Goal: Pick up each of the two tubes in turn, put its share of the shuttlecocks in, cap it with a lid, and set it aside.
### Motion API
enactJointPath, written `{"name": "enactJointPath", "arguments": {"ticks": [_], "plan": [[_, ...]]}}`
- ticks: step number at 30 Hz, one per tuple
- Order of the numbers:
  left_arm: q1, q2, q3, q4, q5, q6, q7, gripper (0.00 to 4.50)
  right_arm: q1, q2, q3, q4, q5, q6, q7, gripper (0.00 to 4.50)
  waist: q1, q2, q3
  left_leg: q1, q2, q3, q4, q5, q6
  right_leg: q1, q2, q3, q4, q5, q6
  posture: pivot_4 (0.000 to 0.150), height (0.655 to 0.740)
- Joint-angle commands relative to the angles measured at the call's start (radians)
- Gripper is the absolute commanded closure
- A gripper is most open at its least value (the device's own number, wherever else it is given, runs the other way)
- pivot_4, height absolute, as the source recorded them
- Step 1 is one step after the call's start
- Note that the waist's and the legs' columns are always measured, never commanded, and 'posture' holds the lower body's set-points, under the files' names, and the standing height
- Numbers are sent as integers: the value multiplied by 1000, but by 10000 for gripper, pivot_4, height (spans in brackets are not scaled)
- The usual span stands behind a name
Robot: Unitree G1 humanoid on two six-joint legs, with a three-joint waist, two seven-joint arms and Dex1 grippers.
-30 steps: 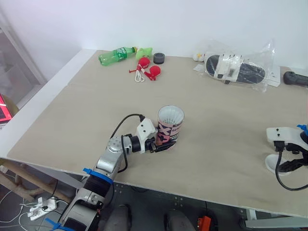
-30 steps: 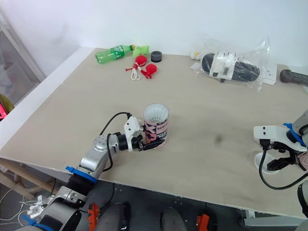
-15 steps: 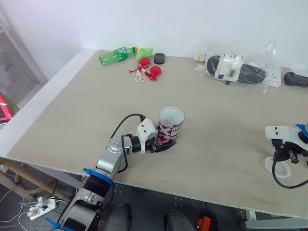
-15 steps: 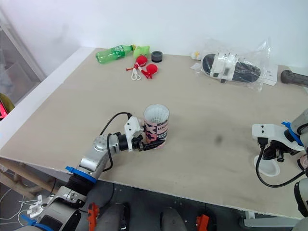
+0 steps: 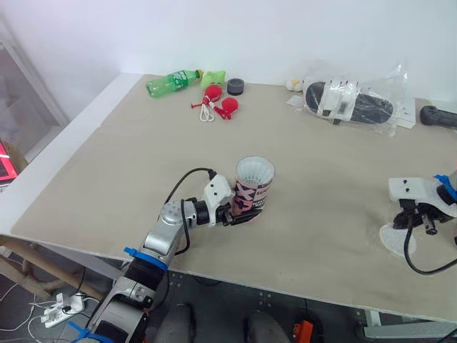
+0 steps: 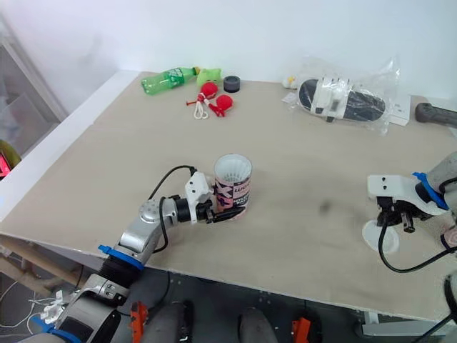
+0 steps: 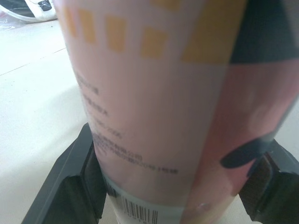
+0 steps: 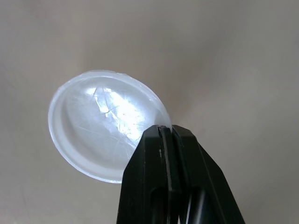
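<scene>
Found the shuttlecock tube [image 5: 252,189] upright at the near middle of the table [image 5: 128,143], uncapped, with white shuttlecock feathers [image 5: 254,171] showing at the mouth. Found the left gripper [image 5: 239,214] closed round its lower part, with one black finger [image 7: 70,182] pressed against each side. Found the right gripper [image 8: 163,135] at the near right, pinched tight on the rim of a translucent lid [image 8: 100,121]. Judged the tube light, thin-walled and smooth-printed, so apt to dent or slip; best held low with moderate force. Judged the lid thin, flexible and slippery; edge hold adequate for carrying, but likely to twist when pressed onto the mouth.
</scene>
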State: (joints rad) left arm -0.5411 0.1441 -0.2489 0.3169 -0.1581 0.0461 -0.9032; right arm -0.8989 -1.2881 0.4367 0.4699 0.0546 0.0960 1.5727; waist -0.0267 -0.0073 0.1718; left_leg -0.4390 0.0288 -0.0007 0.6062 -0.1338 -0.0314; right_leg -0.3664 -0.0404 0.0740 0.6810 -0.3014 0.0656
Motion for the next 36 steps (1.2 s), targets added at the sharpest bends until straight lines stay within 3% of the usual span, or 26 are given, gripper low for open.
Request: {"name": "enactJointPath", "arguments": {"ticks": [1, 9, 16, 24, 36], "plan": [[-21, 7, -24, 48, 37, 1, 0, 14362, -174, 3, 9, -148, 112, 89, 42, 42978, -1, 1, -1, 0, 0, 0, 0, 0, 0, 0, 0, 0, 0, 0, 0, 1500, 7400], [-55, 19, -62, 94, 75, 2, -4, 14362, -465, 149, 121, -224, 262, 208, 42, 42978, 3, -5, 0, -1, 0, -4, 0, 0, 0, 0, 1, -1, 0, 0, -1, 1500, 7400], [-98, 87, -114, 55, 149, 87, 1, 14362, -580, 234, 183, -209, 280, 191, 42, 42978, 4, -6, 0, -3, 1, -5, 1, 0, 0, -1, 2, -3, 0, 0, -1, 1500, 7400], [-140, 133, -154, -53, 158, 242, -9, 14362, -585, 274, 194, -256, 268, 192, 42, 42978, -13, -5, 0, -2, 4, -7, 0, 0, 0, -4, 7, -2, 1, 3, -6, 1500, 7400], [-134, 122, -157, -68, 149, 268, -8, 14362, -549, 339, 236, -237, 169, 149, 42, 42978, -18, -5, 0, -1, 6, -7, 0, 0, 0, -4, 10, -1, 1, 4, -8, 1500, 7400]]}}
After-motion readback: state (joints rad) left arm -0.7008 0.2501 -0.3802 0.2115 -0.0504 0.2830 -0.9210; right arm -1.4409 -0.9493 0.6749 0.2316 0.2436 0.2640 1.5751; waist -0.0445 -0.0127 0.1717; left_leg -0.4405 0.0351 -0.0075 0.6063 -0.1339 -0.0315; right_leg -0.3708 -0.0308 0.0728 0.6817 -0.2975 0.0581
